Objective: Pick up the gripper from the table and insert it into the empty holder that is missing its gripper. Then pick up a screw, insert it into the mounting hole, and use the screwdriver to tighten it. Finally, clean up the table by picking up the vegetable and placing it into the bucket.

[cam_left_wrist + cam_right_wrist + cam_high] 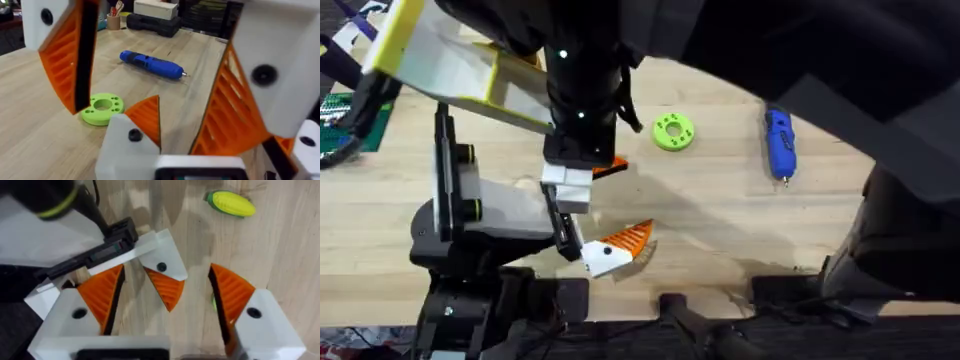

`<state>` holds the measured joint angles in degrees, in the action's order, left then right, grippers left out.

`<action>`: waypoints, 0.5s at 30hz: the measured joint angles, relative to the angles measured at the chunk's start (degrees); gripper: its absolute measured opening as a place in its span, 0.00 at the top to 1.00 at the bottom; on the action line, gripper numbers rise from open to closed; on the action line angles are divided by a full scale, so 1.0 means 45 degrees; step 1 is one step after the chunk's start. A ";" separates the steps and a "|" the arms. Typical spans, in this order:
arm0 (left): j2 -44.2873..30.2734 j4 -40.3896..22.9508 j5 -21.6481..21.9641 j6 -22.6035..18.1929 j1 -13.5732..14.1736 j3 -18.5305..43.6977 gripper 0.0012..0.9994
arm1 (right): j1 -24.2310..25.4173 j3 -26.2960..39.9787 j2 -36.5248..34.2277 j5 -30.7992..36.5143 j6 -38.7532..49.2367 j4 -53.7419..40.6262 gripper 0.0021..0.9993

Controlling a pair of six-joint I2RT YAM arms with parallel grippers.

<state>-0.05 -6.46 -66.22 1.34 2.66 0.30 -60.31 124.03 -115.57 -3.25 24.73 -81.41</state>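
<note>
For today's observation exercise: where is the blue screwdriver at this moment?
In the overhead view the screwdriver lies on the table at the far right, tip toward the arms' bases, with the green disc to its left.

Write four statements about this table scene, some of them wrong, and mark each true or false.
1. The blue pen-shaped electric screwdriver lies on the light wooden table. True.
2. The bright green round disc with holes rests on top of the screwdriver. False: it lies on the wood, apart from the screwdriver.
3. The right pincer is open. True.
4. The yellow toy corn cob with green husk is held in the right pincer. False: it lies on the table, beyond the pincer.
</note>
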 joint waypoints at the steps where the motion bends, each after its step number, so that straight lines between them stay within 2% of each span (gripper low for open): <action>1: 0.0000 0.0000 0.0000 0.0000 0.0000 0.0000 0.01 | 0.0000 0.0000 -0.0004 0.0000 0.0000 0.0000 0.00; 8: 0.0000 0.0000 0.0000 0.0000 0.0000 0.0000 0.01 | 0.0196 -0.0054 0.0224 -0.0015 -0.0005 0.0069 0.00; 15: 0.0000 0.0000 0.0000 0.0000 0.0000 0.0000 0.01 | 0.0712 -0.0079 0.1651 -0.0020 -0.0005 0.0099 0.00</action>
<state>-0.05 -6.46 -66.22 1.34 2.66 0.30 -57.11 123.67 -108.14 -3.33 24.71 -80.96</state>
